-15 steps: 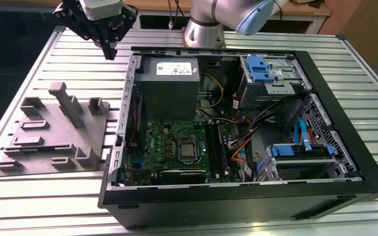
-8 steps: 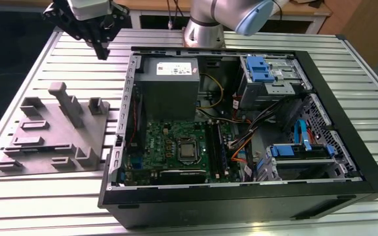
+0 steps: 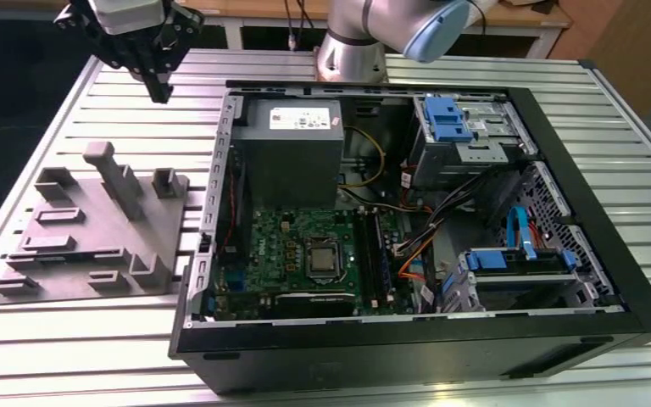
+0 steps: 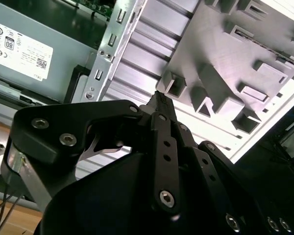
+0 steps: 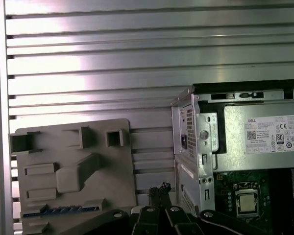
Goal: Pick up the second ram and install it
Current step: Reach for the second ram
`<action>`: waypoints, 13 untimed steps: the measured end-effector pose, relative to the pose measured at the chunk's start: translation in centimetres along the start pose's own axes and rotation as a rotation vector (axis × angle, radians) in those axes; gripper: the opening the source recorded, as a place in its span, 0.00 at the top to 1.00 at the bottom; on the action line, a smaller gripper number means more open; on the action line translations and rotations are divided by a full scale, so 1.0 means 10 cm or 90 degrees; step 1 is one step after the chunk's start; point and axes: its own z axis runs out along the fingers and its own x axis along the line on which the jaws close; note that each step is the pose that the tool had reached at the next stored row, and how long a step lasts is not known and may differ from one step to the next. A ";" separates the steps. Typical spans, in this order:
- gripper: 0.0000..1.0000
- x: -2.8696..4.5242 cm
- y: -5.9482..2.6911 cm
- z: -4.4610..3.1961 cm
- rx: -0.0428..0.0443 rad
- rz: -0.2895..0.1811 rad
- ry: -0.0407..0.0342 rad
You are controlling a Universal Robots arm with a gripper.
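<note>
The second ram is a long, thin, dark strip lying on edge in a slot along the near side of the grey fixture block. In the exterior view the ram shows as a dark line in the block on that view's left. My gripper hangs high over the slatted table behind the block, off the computer case's far left corner. Its black fingers meet at the tips, shut with nothing between them, as both wrist views show.
The open computer case lies on its side on the exterior view's right, with the grey power-supply box, the motherboard, blue drive brackets and loose cables. An upright grey post rises from the block. Slatted table surrounds it.
</note>
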 end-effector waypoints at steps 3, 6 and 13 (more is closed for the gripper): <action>0.90 0.057 -0.004 -0.001 0.0000 0.000 0.0000; 0.90 0.114 -0.009 -0.003 0.0000 0.000 0.0000; 0.90 0.232 -0.017 -0.005 0.0000 0.000 -0.0001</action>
